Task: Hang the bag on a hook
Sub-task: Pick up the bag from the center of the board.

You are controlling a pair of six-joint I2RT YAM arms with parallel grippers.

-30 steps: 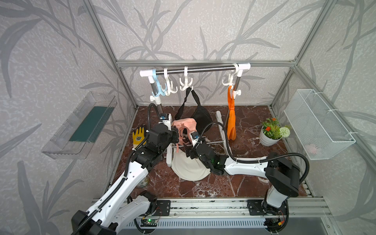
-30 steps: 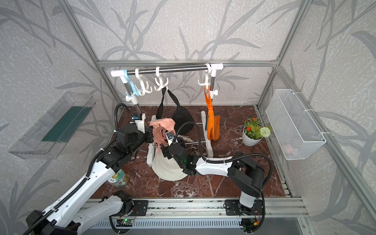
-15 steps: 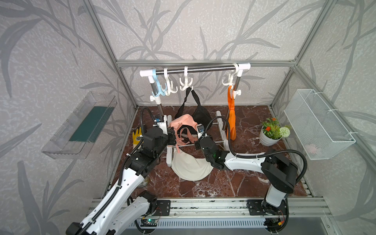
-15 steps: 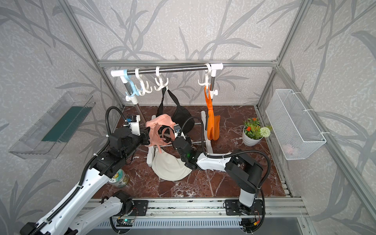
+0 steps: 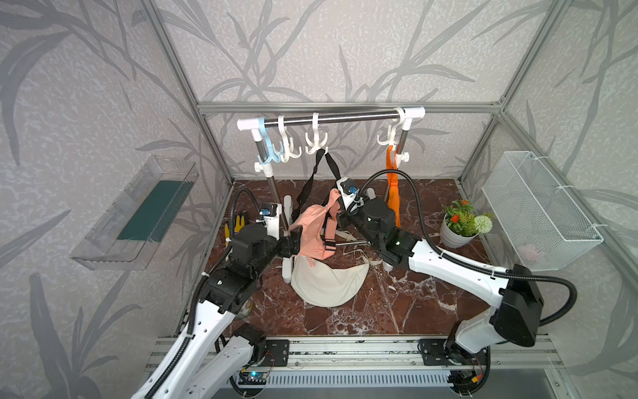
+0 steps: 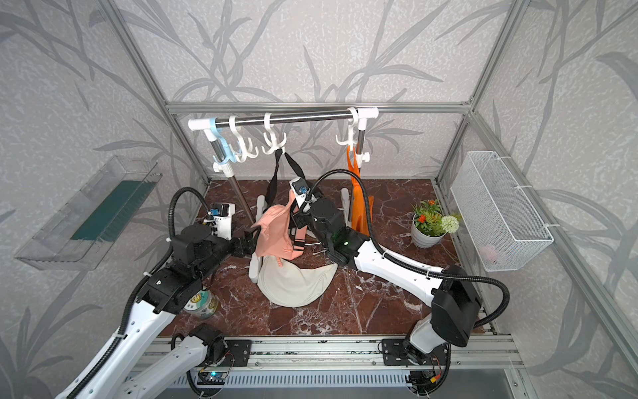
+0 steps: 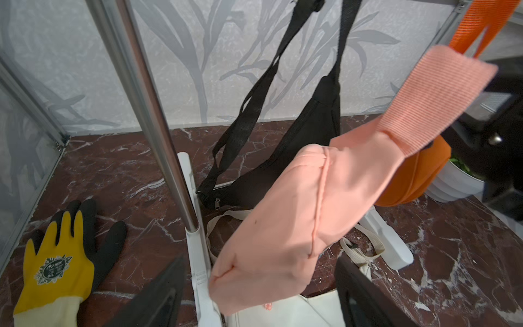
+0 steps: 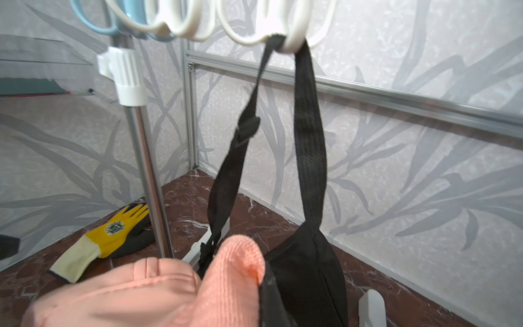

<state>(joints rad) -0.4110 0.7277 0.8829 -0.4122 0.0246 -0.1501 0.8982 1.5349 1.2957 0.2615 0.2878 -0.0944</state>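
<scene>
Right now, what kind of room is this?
Probably a robot test booth dressed as a tiny closet: a steel rail with white plastic hooks, a black strap bag hanging there, leaf-patterned walls in an aluminium frame.

Salmon-pink bag [image 5: 312,231], cream bag [image 5: 328,283], black bag [image 7: 268,175], orange bag [image 5: 393,193], yellow-and-black glove [image 7: 56,254], red-brown veined marble floor [image 5: 397,304], grey leaf-patterned walls [image 5: 310,51]

I can't identify the pink lump [image 5: 528,254] inside the wire basket [image 5: 552,214]. My left arm [image 6: 165,286] hides most of a tin [image 6: 203,305]. In the right wrist view the pink bag [image 8: 113,297] is blurred and cropped.
</scene>
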